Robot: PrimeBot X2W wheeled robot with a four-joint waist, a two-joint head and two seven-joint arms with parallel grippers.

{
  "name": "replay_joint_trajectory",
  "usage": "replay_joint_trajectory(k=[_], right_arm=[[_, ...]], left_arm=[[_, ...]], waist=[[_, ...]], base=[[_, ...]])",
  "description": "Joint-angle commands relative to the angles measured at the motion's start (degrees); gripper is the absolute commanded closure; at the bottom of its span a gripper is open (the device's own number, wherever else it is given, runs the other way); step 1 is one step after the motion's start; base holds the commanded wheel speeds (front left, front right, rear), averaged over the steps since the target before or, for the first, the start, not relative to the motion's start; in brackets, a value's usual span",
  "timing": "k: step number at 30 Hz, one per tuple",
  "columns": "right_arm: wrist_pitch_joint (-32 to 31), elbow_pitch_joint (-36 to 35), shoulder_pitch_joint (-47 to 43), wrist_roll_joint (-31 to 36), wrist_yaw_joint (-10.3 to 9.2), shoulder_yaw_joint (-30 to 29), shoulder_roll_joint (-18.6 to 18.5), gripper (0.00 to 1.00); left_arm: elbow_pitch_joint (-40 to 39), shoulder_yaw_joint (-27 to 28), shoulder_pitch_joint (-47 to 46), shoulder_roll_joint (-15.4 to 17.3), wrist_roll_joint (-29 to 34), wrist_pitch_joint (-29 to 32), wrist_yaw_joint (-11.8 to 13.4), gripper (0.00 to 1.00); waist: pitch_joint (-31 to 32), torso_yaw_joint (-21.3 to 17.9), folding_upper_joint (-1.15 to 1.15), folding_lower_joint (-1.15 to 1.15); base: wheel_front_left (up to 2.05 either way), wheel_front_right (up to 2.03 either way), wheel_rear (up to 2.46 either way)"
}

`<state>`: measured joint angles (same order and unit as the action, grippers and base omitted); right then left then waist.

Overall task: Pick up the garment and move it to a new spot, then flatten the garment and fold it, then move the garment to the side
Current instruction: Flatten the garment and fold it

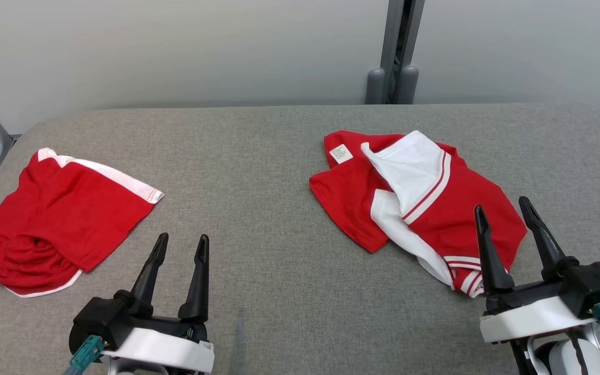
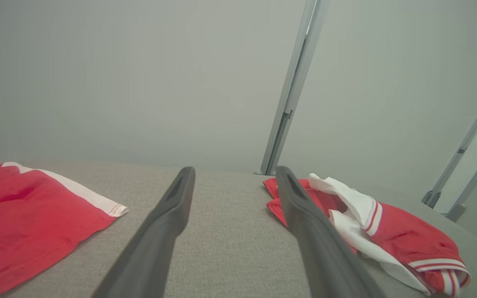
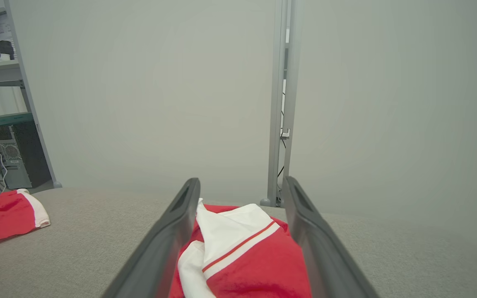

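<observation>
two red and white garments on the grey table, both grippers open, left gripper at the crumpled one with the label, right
Wrong gripper: the head view shows the right gripper at the crumpled garment with the label; the left gripper is over bare table. The rest holds.

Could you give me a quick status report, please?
Left gripper open, empty. Right gripper open, poised by crumpled garment on table. Second red garment far left, out of the way.

The left gripper [image 1: 183, 239] and right gripper [image 1: 502, 205] look alike: two long, tapering dark fingers [image 1: 146, 276] on a black block [image 1: 102, 317], seated on a glossy white wrist band [image 1: 164, 351]. A teal connector [image 1: 86, 353] juts from each block (the left band carries a small sticker [image 1: 206, 345]).
</observation>
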<state>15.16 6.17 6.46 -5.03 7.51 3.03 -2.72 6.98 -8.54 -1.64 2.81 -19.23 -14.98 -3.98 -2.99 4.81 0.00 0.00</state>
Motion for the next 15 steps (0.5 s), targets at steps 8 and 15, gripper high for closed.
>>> replay_joint_trajectory(k=[8, 15], right_arm=[[0.1, 0.5, 0.7, 0.8, -0.04, -0.5, -0.3, 0.0], [0.1, 6.1, 6.3, 5.7, -0.03, 1.2, -0.3, 0.0]], left_arm=[[0.4, -0.9, -0.8, 0.2, -0.6, -0.2, 0.3, 0.0], [0.9, -3.2, -3.1, 0.2, -1.2, -0.2, 0.3, 0.0]], waist=[[-1.6, 1.0, 0.0, 0.0], [-5.0, 3.5, 0.0, 0.0]], base=[[0.0, 0.0, 0.0], [0.0, 0.0, 0.0]])
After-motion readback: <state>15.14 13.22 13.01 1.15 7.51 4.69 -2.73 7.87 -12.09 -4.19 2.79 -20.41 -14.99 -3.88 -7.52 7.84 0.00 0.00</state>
